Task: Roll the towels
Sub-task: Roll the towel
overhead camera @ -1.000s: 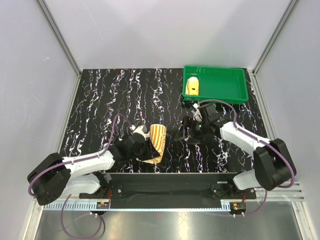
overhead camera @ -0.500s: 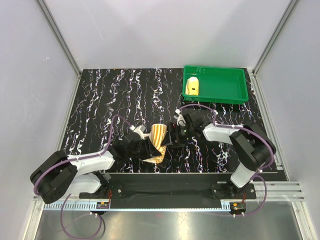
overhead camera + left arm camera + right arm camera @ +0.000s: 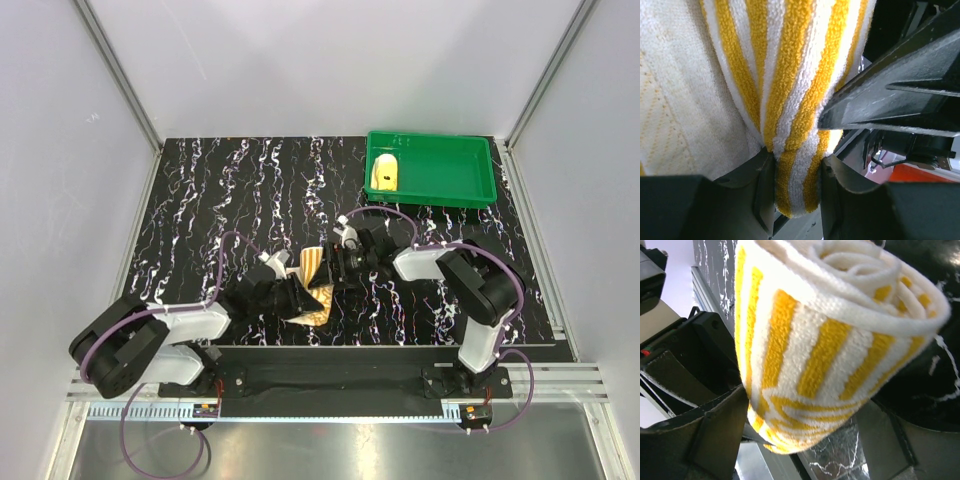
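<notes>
The striped towel (image 3: 314,284) is partly rolled and stands lifted near the table's front centre. My left gripper (image 3: 298,297) is shut on its lower fold; in the left wrist view the orange-and-cream stripes (image 3: 790,110) are pinched between the jaws of the left gripper (image 3: 796,185). My right gripper (image 3: 335,266) comes in from the right and stands open. In the right wrist view the rolled end of the striped towel (image 3: 830,340) lies between the wide-spread fingers (image 3: 715,435) of the right gripper (image 3: 800,440). The plain yellow towel (image 3: 385,173) lies rolled in the green tray (image 3: 450,170).
The green tray stands at the back right corner of the black marbled table (image 3: 220,200). White walls and metal frame posts close in the table on three sides. Both arms' purple cables (image 3: 235,245) loop above the front half.
The right arm has swung left from mid-table to the striped towel, and its open jaws now straddle the roll. The left arm has shifted slightly right, still holding the towel.
</notes>
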Tool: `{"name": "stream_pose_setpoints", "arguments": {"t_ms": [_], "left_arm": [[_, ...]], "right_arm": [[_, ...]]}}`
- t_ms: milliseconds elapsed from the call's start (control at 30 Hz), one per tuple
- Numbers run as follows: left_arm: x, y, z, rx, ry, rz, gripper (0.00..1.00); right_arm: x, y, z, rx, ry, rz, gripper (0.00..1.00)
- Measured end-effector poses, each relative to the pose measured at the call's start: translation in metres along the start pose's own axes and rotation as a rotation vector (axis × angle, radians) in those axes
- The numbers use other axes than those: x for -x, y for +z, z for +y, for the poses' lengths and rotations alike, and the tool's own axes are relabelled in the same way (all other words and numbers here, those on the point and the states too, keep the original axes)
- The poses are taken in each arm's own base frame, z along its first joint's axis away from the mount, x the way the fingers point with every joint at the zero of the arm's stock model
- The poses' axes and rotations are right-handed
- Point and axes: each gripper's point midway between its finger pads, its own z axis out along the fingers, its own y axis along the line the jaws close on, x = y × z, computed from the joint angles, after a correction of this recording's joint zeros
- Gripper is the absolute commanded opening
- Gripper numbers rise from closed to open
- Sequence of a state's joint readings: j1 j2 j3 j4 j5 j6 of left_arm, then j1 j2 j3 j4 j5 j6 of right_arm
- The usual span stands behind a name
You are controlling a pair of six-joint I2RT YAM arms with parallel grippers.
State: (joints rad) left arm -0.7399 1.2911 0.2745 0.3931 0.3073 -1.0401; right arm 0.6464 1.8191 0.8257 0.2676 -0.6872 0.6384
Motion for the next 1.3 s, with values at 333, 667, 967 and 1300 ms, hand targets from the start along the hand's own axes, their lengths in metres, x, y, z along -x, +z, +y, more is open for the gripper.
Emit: {"name": "stream_pose_setpoints", "arguments": {"t_ms": [333,667,967,1300], "left_arm": [[0.001,0.001,0.000,-0.014,-0.007,0.017,0.30],[0.001,-0.009,0.004,0.082,0.040,0.039,0.65],[0.007,-0.035,0.015,0.305,0.131,0.004,0.67],[0.009,-0.056,-0.004,0.509,0.351,-0.065,0.67]], "right_arm": [[-0.001,0.008,0.000,0.023,-0.003,-0.009,0.55],[-0.004,0.002,-0.001,-0.061,0.003,-0.014,0.48],[-0.010,-0.006,-0.001,-0.229,0.059,0.039,0.49],[-0.011,-0.016,-0.005,-0.359,0.090,0.067,0.49]]}}
